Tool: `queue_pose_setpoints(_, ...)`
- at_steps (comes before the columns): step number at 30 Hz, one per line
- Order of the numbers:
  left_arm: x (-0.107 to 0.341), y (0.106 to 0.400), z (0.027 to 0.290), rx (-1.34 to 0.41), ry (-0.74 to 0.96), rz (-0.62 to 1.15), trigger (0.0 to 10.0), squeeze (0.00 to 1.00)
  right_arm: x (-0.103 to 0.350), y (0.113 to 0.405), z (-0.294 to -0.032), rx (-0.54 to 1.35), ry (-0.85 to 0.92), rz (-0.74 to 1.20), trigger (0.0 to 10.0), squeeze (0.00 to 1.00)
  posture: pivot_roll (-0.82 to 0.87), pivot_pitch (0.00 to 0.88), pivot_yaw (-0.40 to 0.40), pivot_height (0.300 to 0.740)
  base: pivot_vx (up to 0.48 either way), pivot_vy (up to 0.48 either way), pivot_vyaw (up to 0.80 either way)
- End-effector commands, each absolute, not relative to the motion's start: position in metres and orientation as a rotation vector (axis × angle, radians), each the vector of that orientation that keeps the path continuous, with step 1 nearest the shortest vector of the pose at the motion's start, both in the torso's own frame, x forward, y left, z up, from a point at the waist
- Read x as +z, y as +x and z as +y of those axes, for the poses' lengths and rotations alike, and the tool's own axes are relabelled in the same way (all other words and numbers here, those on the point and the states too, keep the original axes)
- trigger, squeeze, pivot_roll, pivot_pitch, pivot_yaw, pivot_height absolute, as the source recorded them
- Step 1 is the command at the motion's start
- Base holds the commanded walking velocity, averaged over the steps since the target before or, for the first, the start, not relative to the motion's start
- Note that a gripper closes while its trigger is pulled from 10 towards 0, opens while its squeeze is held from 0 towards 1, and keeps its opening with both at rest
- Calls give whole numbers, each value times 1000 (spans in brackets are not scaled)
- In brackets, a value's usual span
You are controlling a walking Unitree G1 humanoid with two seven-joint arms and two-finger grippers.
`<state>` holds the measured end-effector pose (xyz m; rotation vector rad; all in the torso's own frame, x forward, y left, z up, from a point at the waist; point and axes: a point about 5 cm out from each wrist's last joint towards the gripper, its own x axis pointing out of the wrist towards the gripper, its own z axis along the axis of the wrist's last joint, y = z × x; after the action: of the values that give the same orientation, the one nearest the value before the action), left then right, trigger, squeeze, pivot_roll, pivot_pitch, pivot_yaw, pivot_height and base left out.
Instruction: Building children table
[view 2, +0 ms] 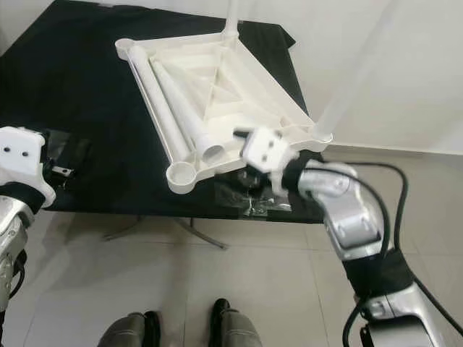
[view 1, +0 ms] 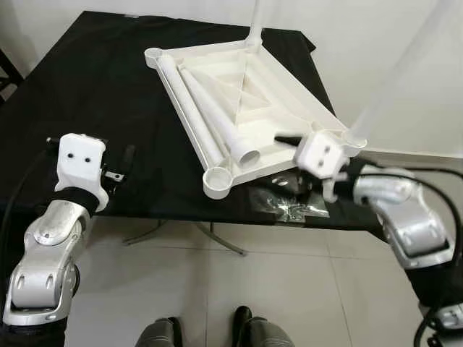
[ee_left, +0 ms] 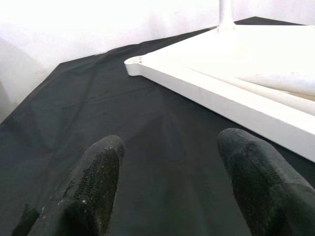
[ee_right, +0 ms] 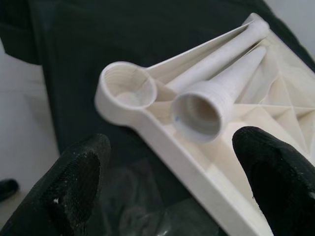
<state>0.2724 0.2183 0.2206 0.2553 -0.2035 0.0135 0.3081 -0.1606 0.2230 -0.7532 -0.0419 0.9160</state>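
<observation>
Two grippers are seen over one black-draped table [view 1: 108, 79]. The left gripper [ee_left: 172, 182] is held with fingers wide apart, holding nothing, above the cloth beside the tabletop's rim. One white tabletop [view 1: 246, 101] is laid upside down, ribbed, with round corner sockets; two loose legs [view 1: 217, 116] are laid inside it and two are stood upright in sockets. The right gripper [ee_right: 177, 182] is spread wide before a flared leg end.

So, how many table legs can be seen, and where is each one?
4. Two loose legs lie side by side inside the upturned tabletop. One leg stands in the far corner, another leg in the right corner.
</observation>
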Motion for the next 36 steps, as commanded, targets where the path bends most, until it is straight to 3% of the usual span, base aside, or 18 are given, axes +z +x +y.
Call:
queue_pose_setpoints(1, 215, 272, 217, 2, 264, -185, 10000, 0, 221, 311, -164, 884, -797, -42, 10000, 0, 15, 217, -88, 740, 0, 0, 0)
queue_pose_setpoints(8, 213, 271, 212, -18, 259, -185, 10000, 0, 230, 334, -166, 670, -756, -103, 10000, 0, 16, 214, -94, 740, 0, 0, 0)
queue_pose_setpoints(17, 214, 270, 212, -26, 237, -183, 10000, 0, 230, 334, -158, 669, -726, -129, 10000, 0, 20, 210, -94, 740, 0, 0, 0)
queue_pose_setpoints(24, 213, 271, 210, -28, 235, -184, 10000, 0, 226, 348, -152, 620, -734, -151, 10000, 0, 23, 214, -87, 740, 0, 0, 0)
queue_pose_setpoints(31, 214, 266, 211, -21, 243, -179, 10000, 0, 232, 374, -128, 570, -739, -192, 10000, 0, 49, 250, -100, 740, 0, 0, 0)
queue_pose_setpoints(36, 214, 263, 213, -13, 248, -175, 10000, 0, 242, 378, -130, 528, -715, -215, 10000, 0, 48, 259, -100, 740, 0, 0, 0)
